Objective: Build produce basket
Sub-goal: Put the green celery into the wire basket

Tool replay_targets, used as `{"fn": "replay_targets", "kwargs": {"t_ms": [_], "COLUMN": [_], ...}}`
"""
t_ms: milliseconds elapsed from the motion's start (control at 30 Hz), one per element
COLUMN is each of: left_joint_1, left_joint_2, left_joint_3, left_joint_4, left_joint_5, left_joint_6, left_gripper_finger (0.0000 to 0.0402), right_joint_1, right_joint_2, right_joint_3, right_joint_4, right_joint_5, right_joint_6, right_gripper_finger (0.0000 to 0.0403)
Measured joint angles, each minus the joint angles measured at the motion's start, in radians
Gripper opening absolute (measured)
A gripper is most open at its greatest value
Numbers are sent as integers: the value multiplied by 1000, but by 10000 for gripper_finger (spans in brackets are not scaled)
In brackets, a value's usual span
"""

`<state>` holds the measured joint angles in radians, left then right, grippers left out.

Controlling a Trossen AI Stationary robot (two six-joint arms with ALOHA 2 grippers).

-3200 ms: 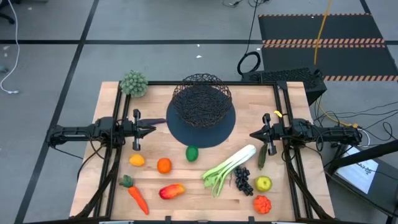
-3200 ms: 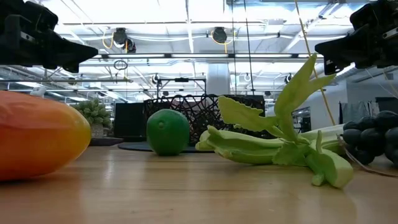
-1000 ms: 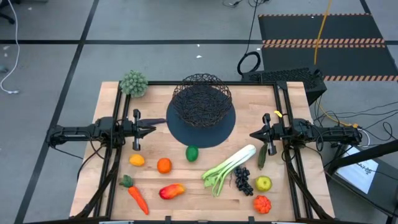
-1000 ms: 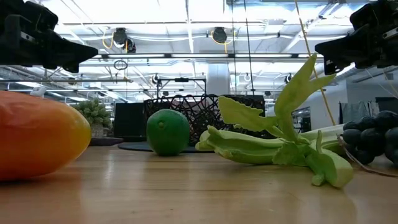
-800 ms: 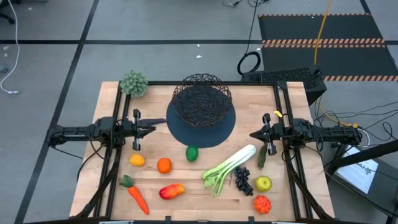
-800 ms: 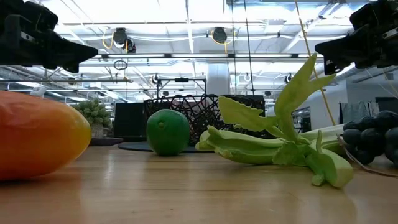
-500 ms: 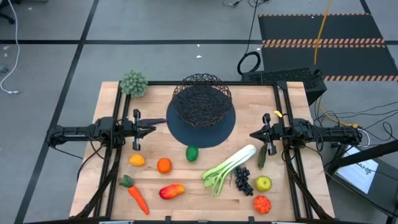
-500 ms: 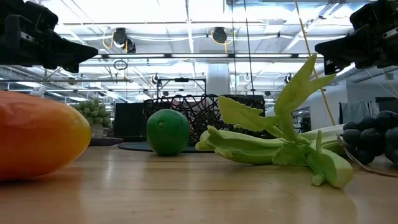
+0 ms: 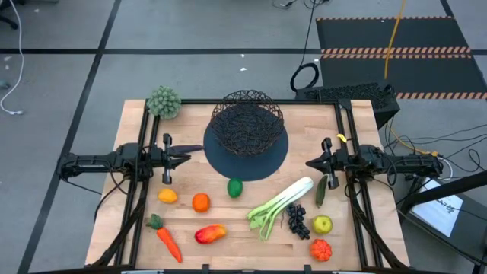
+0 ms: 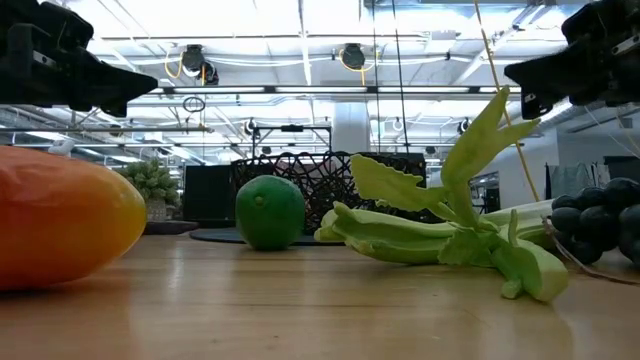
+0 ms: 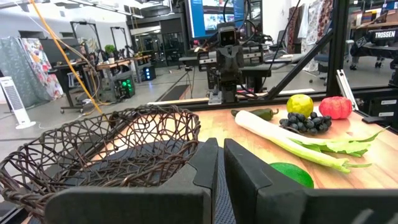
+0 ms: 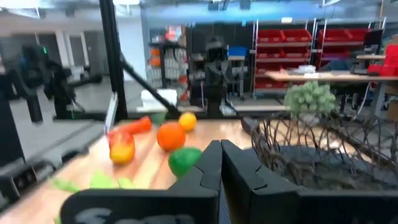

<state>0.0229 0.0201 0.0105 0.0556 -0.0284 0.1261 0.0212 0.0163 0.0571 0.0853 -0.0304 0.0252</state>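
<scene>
From above we see the basket (image 9: 246, 127) on a round mat (image 9: 262, 161) atop the wooden worktop (image 9: 228, 251), a fuzzy clump (image 9: 164, 101) at one corner. Ten produce pieces lie nearer us. Left gripper (image 9: 186, 158) and right gripper (image 9: 310, 164) flank the basket, shut, empty. Low down, the lime (image 10: 269, 212) and leek (image 10: 440, 230) front the basket.
</scene>
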Motion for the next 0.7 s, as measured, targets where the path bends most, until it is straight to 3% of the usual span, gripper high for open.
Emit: {"fn": "replay_targets", "kwargs": {"t_ms": [200, 700], "left_joint_1": [0, 0], "left_joint_2": [0, 0], "left_joint_3": [0, 0], "left_joint_4": [0, 0], "left_joint_5": [0, 0], "left_joint_6": [0, 0], "left_gripper_finger": [31, 31], "right_joint_1": [0, 0], "right_joint_2": [80, 600], "right_joint_3": [177, 855], "right_joint_4": [-66, -264], "right_joint_5": [4, 36], "right_joint_6": [-20, -55], "right_gripper_finger": [0, 0]}}
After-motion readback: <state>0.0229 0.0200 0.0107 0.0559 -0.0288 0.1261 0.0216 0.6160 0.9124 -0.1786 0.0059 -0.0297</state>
